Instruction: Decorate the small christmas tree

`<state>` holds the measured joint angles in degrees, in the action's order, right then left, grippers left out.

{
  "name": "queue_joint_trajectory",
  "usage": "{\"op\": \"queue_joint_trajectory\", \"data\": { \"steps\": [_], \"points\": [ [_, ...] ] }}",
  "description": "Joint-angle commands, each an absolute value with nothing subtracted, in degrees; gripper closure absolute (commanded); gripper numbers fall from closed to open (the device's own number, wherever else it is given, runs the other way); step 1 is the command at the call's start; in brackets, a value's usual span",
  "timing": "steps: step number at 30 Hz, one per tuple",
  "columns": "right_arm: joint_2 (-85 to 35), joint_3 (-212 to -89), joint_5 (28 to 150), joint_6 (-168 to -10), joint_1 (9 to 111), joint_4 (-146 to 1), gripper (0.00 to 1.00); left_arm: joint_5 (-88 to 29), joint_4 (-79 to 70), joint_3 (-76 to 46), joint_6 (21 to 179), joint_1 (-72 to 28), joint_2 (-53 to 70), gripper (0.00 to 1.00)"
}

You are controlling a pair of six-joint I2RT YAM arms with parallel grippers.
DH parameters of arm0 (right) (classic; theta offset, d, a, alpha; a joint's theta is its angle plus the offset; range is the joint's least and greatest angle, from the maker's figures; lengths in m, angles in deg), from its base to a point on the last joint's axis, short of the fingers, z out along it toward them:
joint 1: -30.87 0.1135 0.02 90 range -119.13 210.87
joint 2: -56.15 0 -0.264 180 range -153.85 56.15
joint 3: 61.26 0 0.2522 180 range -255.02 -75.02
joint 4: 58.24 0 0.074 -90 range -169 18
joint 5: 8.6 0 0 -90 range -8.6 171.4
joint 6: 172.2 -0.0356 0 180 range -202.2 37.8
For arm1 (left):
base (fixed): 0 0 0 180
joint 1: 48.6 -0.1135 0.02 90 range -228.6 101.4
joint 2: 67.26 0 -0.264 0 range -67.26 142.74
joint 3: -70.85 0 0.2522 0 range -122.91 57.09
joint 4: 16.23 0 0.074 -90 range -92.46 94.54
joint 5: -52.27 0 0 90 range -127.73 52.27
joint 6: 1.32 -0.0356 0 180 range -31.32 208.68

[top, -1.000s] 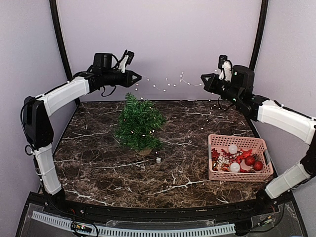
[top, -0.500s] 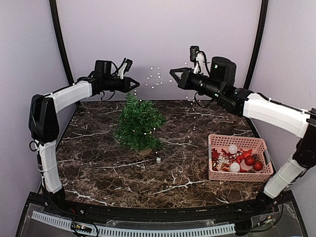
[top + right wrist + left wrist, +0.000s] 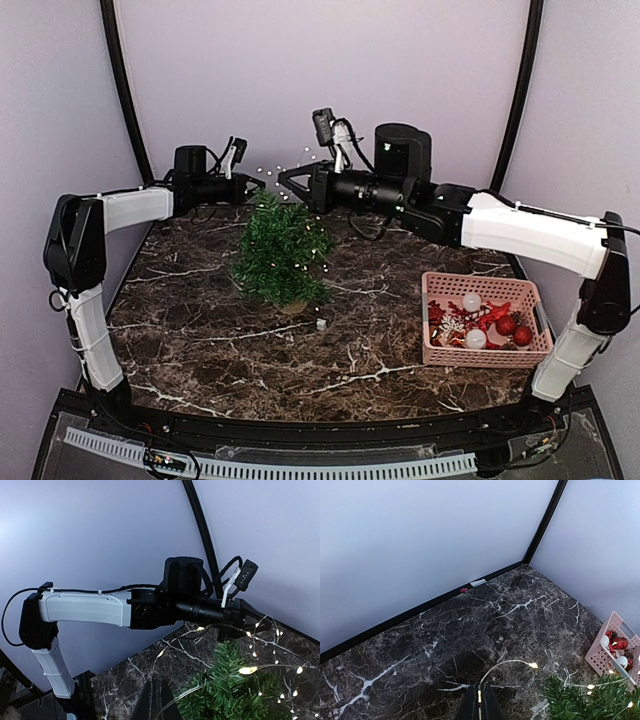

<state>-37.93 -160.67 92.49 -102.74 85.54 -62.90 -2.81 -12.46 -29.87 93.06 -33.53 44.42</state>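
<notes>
Working over a dark marbled desk (image 3: 200, 340), with the small christmas tree (image 3: 282, 250) upright on its tan pot, left of centre and toward the far side. Reaching in from both sides with the two arms, meeting just above and behind the treetop. Off to the near right, well apart from the tree: a pink basket (image 3: 490, 357) holding red and white baubles and other red trimmings. Just beside the pot, on the basket's side, a tiny white piece (image 3: 321, 323) on the desk, too small to identify.

Judged as the lighting step: draping a string of lights (image 3: 533, 665) over the branches. Holding the thin wire with the left claw (image 3: 262, 183) pressed together, one lit bulb right between the tips in the left wrist view. Likewise with the right claw (image 3: 283, 179): pressed together and seemingly pinching the same wire, leading off toward the needles in the right wrist view. Both tips near each other, just above the crown. Some bulbs already among the upper branches, with a slack loop in the air between the claws.

Next, probably: lowering and circling the wire round the tree, spacing the bulbs down the sides, keeping the pull gentle. Worth guarding against tipping so light a tree, or snagging the wire on the needles.
</notes>
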Motion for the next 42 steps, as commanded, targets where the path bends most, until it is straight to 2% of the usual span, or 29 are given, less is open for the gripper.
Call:
{"op": "queue_joint_trajectory", "data": {
  "steps": [1, 12, 14, 16, 18, 23, 26, 30, 37, 42],
  "points": [
    [-41.78, -163.28, 94.22, -101.5, 87.63, -65.5, 1.0, -1.32, -21.48, -25.47, 94.92, -34.08, 38.74, 0.99],
    [-43.57, -163.89, 94.3, -99.68, 90.22, -68.66, 1.0, -2.35, -27.86, -19.92, 97.44, -34.81, 37.82, 0.97],
    [-43.57, -164.03, 94.4, -99.1, 90.34, -69.32, 1.0, -2.62, -28.72, -19.35, 98.19, -35.0, 37.97, 0.92],
    [-43.49, -163.98, 94.36, -98.64, 90.43, -69.69, 1.0, -2.68, -28.87, -18.86, 98.94, -35.24, 38.03, 0.86],
    [-43.23, -163.53, 93.72, -98.41, 90.44, -69.67, 1.0, -3.33, -28.75, -18.12, 99.74, -35.51, 37.26, 0.75],
    [-42.09, -161.89, 91.89, -98.15, 90.4, -68.99, 1.0, -10.4, -28.3, -13.98, 102.47, -36.37, 31.73, 0.44],
    [-41.68, -161.21, 91.33, -98.18, 90.39, -68.63, 1.0, -15.38, -26.36, -10.63, 104.23, -36.62, 25.94, 0.36],
    [-41.42, -160.69, 90.51, -98.11, 90.45, -68.34, 1.0, -15.5, -20.62, -9.09, 107.89, -36.64, 18.45, 0.35],
    [-41.15, -160.24, 89.55, -98.04, 90.37, -67.92, 1.0, -1.8, -9.55, -7.46, 111.12, -34.42, 8.81, 0.31],
    [-40.97, -159.93, 89.49, -98.18, 90.43, -67.72, 1.0, 4.72, -2.01, -8.81, 108.3, -31.82, 7.8, 0.27]
  ]
}}
